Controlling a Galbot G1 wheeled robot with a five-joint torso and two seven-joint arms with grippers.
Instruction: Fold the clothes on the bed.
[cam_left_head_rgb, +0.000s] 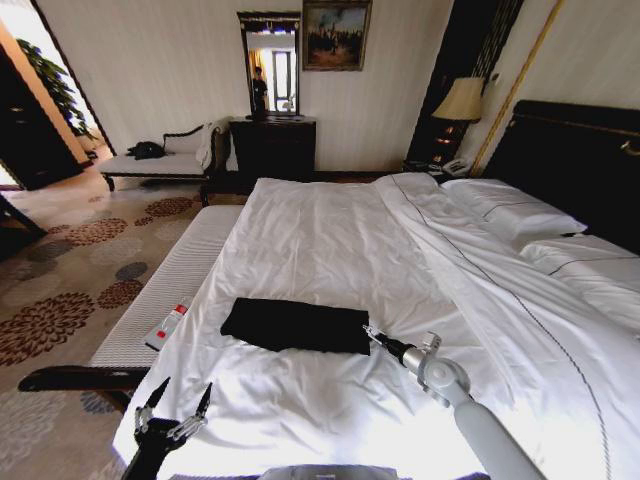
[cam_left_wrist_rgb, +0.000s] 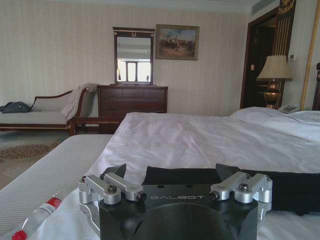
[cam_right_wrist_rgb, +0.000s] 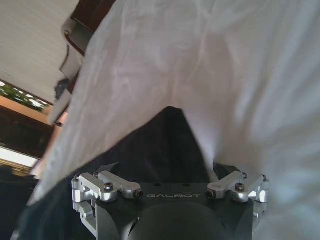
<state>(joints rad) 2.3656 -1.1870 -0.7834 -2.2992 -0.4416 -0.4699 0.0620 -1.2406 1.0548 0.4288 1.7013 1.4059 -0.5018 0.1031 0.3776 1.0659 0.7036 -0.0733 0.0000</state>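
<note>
The left end effector (cam_left_head_rgb: 177, 405), a black two-finger unit with silver linkages, hovers over the near edge of the large white-sheeted bed (cam_left_head_rgb: 330, 230) toward its near-left corner, fingers spread wide and holding nothing. From it, the black soft-fabric shirt (cam_left_head_rgb: 296, 325) lies ahead and to the right, well apart; the left wrist view shows the dark cloth (cam_left_wrist_rgb: 200, 176) beyond the fingertips.

The shirt rests as a flat, already compacted rectangle near the middle of the bed's near half. Its long axis runs left to right, roughly parallel to the near edge of the bed. No lettering is visible on the exposed face.

The right end effector (cam_left_head_rgb: 372, 334) is at the shirt's right short edge, touching or just beside it; its fingers are spread wide. The right arm is judged the nearer one, aligned approximately with the shirt's long axis.
</note>
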